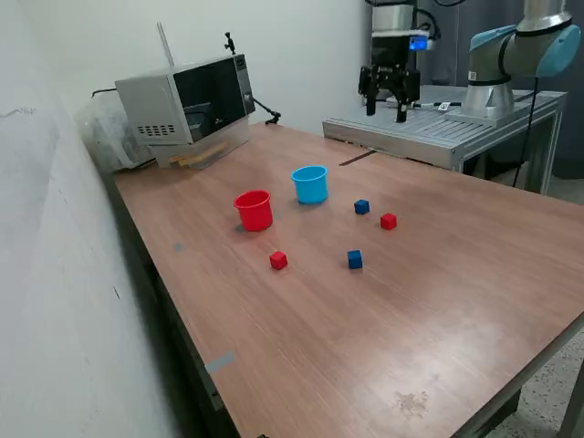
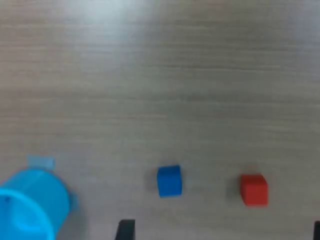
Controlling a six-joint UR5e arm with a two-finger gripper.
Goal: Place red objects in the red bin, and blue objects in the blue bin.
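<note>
In the exterior view, the red cup and the light blue cup stand upright side by side on the wooden table. Two red cubes and two dark blue cubes lie loose near them. My gripper hangs open and empty high above the table's far end, well away from the cubes. The wrist view shows the blue cup, one blue cube and one red cube far below, with a dark fingertip at the frame edge.
A microwave sits at the far corner on the exterior view's left, next to a white wall. A metal platform carrying the arm's base stands past the table's far end. The table's edge runs along the exterior view's right.
</note>
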